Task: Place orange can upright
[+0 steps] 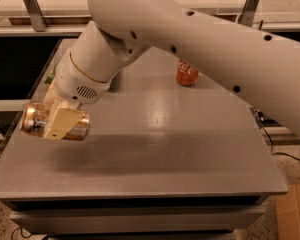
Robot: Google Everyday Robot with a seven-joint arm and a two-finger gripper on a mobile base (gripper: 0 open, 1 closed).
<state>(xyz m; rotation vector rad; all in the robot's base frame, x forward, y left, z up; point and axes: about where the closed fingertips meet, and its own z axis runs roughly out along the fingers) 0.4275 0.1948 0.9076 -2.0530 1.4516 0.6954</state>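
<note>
The orange can (36, 120) is shiny orange-gold and lies on its side in the air above the left edge of the grey table (155, 149). My gripper (60, 123) is shut on it; a cream finger (62, 124) crosses the can's front. The can is tilted slightly, its left end up. The white arm reaches down from the upper right to the gripper. The far finger is hidden behind the can.
A red Coca-Cola can (187, 73) stands upright at the back of the table. A green object (51, 75) peeks out behind the wrist at the back left. Shelving rails run behind the table. A cardboard piece (292, 214) lies on the floor at the right.
</note>
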